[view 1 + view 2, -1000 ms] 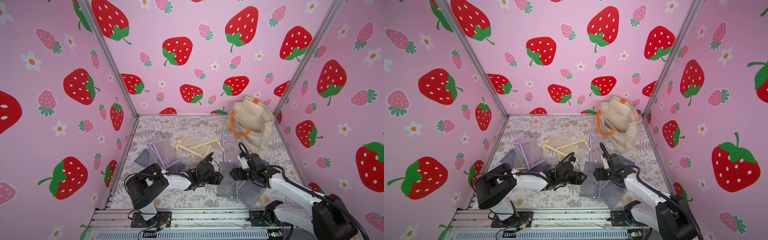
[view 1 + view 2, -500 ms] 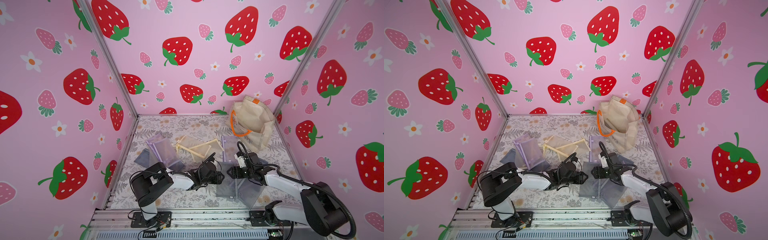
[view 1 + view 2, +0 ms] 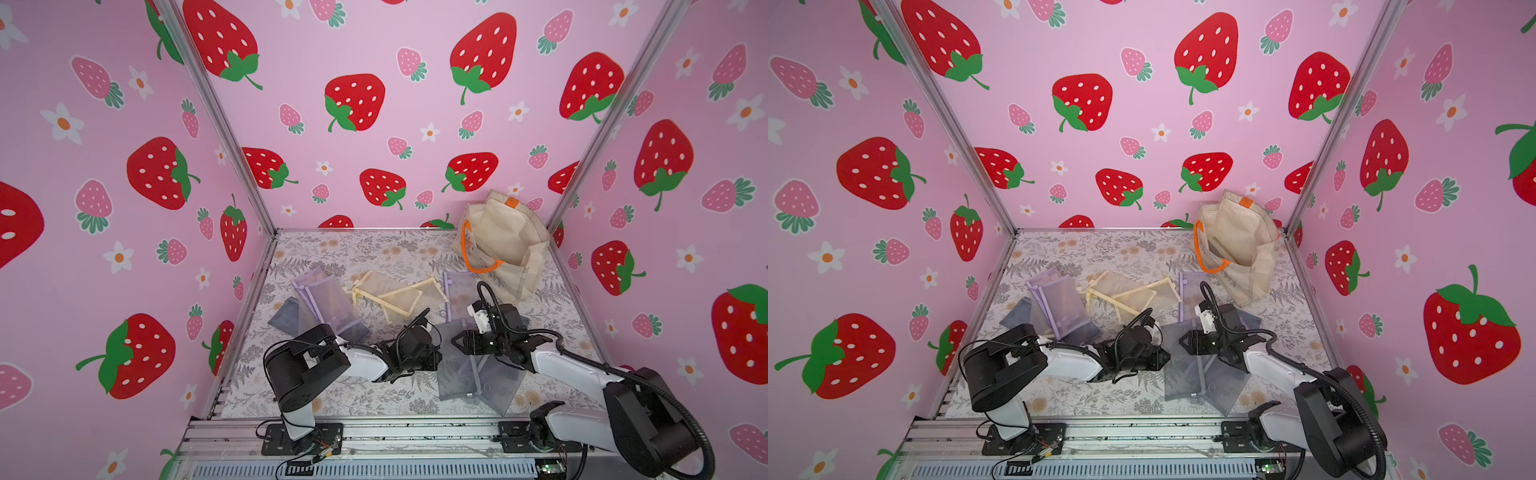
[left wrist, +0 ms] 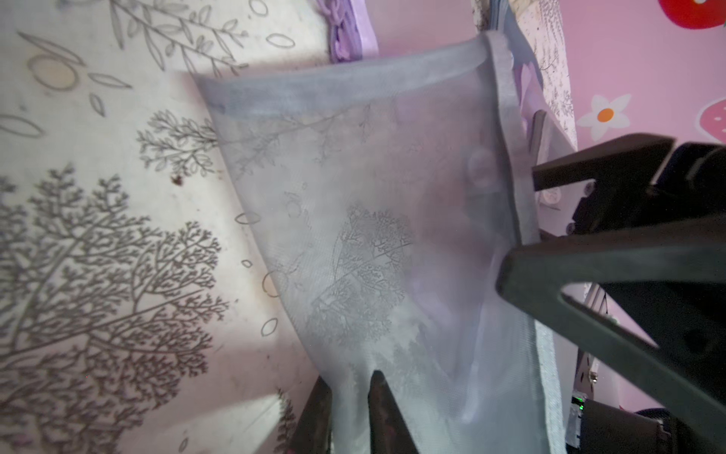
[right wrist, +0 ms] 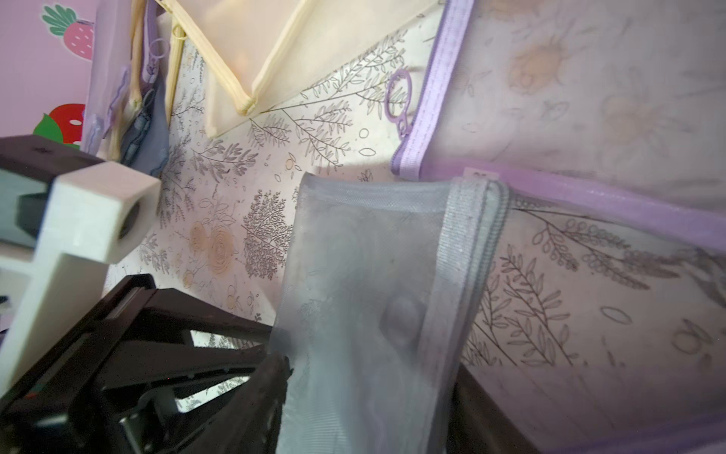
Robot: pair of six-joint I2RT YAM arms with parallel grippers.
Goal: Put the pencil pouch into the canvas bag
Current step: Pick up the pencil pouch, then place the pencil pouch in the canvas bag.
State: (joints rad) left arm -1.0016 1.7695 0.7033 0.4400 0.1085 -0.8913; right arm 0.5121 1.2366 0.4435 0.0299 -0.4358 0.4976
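Pink walls [image 3: 374, 62] printed with strawberries and daisies box in a desk [image 3: 353, 249] covered in a matt sheet of grey fern and flower drawings. At the far right corner slumps the bag [image 3: 511, 241], soft creased cream canvas with orange strap handles and a small orange tab, its mouth gaping; the inside is shadowed and hard to read.

Flat, see-through mesh pouches lie scattered mid-desk: lilac ones [image 3: 328, 299] with zipper tape, cream ones [image 3: 395, 291] with stiff pale edging, overlapping at angles. Nearer the arms, well apart from the bag, is the grey pouch [image 3: 457, 365], sheer enough that the desk print shows through, with a ribbed grey zipper band and a round snap [image 5: 400, 318].

The left end effector [image 4: 347, 393] has its dark fingers pinched on one edge of the grey pouch, fabric between them. The right end effector [image 5: 365, 389] straddles the zipper side, jaws fairly wide; whether they press the mesh I cannot tell. Its arm covers further grey mesh beneath, and both wrist views blur up close.
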